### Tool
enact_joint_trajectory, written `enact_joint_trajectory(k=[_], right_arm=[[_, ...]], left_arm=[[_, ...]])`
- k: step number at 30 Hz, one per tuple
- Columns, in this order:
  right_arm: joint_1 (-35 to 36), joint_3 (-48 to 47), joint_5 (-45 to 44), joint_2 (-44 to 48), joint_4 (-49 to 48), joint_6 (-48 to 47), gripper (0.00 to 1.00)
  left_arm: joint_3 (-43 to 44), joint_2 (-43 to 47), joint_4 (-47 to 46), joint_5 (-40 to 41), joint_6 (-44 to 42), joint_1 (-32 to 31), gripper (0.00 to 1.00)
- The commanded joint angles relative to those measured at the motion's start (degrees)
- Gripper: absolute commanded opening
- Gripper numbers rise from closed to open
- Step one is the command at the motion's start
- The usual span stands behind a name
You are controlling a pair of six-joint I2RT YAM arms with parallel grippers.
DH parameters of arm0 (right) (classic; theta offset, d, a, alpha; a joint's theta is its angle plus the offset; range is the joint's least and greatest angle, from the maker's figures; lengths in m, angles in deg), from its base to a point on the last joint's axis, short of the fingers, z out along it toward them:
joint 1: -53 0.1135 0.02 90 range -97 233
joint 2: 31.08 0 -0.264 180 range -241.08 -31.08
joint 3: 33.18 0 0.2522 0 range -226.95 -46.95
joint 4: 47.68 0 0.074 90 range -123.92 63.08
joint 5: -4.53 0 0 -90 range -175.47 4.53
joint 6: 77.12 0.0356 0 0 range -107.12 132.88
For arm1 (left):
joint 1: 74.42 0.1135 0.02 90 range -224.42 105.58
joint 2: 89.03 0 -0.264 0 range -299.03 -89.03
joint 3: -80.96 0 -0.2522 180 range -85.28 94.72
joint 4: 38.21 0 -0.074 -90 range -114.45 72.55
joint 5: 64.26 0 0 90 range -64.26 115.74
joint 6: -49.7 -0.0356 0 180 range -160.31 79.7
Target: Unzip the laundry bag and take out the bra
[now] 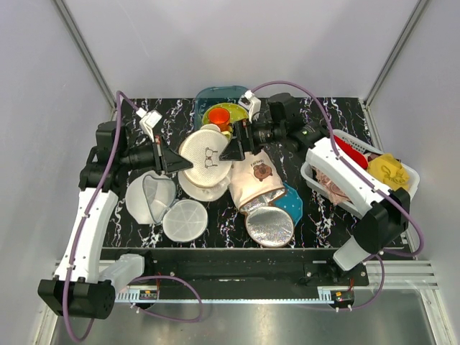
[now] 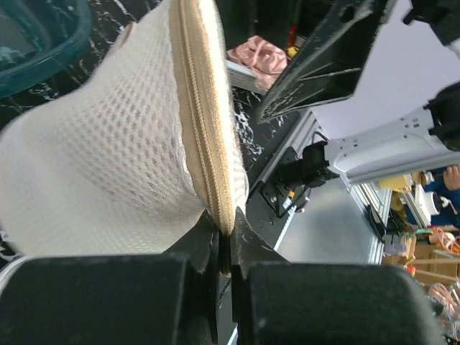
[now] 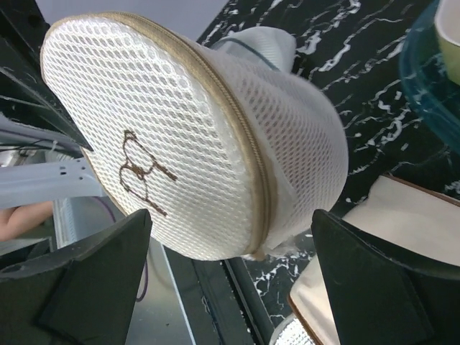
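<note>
The laundry bag [image 1: 205,158], a white mesh dome with a dark bra drawing on its flat face, is held up off the black marbled table between both arms. My left gripper [image 1: 175,159] is shut on its beige zipper seam [image 2: 208,129] at the bag's left edge, with the seam pinched between the jaws [image 2: 226,241]. My right gripper [image 1: 236,147] is open at the bag's right edge. In the right wrist view the bag [image 3: 165,144] sits ahead of the gripper [image 3: 237,277], between its spread fingers and untouched by them. The zipper [image 3: 251,165] looks closed. The bra is not visible.
A second white mesh bag [image 1: 151,198] lies open at the front left. A cream cylindrical bag [image 1: 255,176] with silver lining lies at centre. A teal bowl [image 1: 215,97] and an orange cup [image 1: 221,115] stand behind. A white basket [image 1: 316,176] of garments stands at the right.
</note>
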Motion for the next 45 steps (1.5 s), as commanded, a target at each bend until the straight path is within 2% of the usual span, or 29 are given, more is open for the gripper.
enact_joint_trajectory(k=[1,2,5,6,7,8,9,10,11,12,14,15,17,18,20,22,23,27,33,38,42,44,45], right_arm=[[0.4,-3.3,11.2,-1.8,0.0,-1.1,1.0],[0.5,-3.5,11.4,-1.7,-0.3,-1.0,0.99],[1.0,-1.4,11.8,0.1,-4.4,-0.4,0.79],[1.0,0.3,11.4,0.8,-6.2,1.3,0.51],[0.9,1.0,10.8,1.9,-9.0,2.1,0.34],[1.0,1.8,10.7,2.4,-10.3,2.9,0.11],[1.0,2.9,11.1,2.7,-11.5,4.6,0.0],[0.9,3.4,11.6,2.8,-13.3,5.7,0.0],[1.1,3.7,12.2,2.8,-14.4,6.9,0.0],[1.3,4.9,12.9,2.6,-17.2,10.0,0.0],[2.2,6.5,12.6,2.8,-21.1,14.0,0.0],[2.5,8.3,11.2,2.8,-25.7,19.1,0.0],[2.8,11.0,10.1,2.4,-32.4,25.7,0.0],[3.1,11.6,9.1,2.0,-37.4,31.6,0.0],[4.6,11.8,3.8,1.0,-39.6,35.7,0.0],[5.7,11.8,-1.4,1.0,-39.7,38.5,0.0],[6.6,12.0,-6.8,1.1,-39.5,40.4,0.0],[7.3,12.7,-14.0,-0.5,-41.7,45.3,0.0],[8.8,7.4,-15.7,-5.3,-39.8,46.6,0.0],[11.5,5.2,-15.7,-7.3,-39.7,46.2,0.0],[11.9,5.8,-15.9,-7.5,-39.2,46.1,0.0],[11.9,6.2,-16.1,-7.4,-39.0,46.0,0.0],[11.9,6.3,-16.1,-7.3,-39.0,46.0,0.0]], left_arm=[[0.1,2.1,-6.5,-7.3,-1.1,0.2,0.0],[-0.1,2.1,-6.5,-7.3,-1.1,0.2,0.0],[-0.6,2.2,-6.5,-7.6,-1.6,0.2,0.0],[-0.7,2.2,-6.6,-7.1,-1.7,0.2,0.0],[-0.8,2.1,-6.6,-6.6,-1.8,0.2,0.0],[-0.8,1.9,-6.6,-5.9,-1.8,0.2,0.0],[-0.7,1.3,-6.5,-2.1,-1.5,0.5,0.0],[-0.3,0.9,-6.2,0.9,-0.4,0.8,0.02],[-0.1,0.4,-5.3,3.7,0.3,1.3,0.11],[0.0,-0.5,-5.1,6.7,0.8,2.2,0.26],[0.1,-1.2,-5.1,8.6,2.9,2.9,0.47],[0.5,-1.2,-5.1,10.7,3.6,2.9,0.68],[1.2,-0.2,-4.0,14.3,5.9,3.0,0.74],[1.2,0.8,-3.3,20.8,7.1,3.1,0.8],[-1.4,6.0,-4.0,26.5,10.9,3.5,0.84],[-3.5,10.8,-2.5,29.2,13.7,3.6,0.92],[-4.4,11.9,-2.1,29.6,14.8,3.6,0.95],[-11.1,16.4,-4.8,23.6,25.4,3.6,0.99],[-23.8,21.6,-16.1,21.1,39.2,3.6,0.99],[-25.8,21.0,-21.3,26.8,41.0,3.6,0.99],[-24.9,19.1,-23.4,28.0,41.0,3.6,0.98],[-25.3,18.6,-24.9,27.7,41.5,3.6,0.92],[-25.7,17.8,-26.4,27.7,41.6,3.6,0.85]])
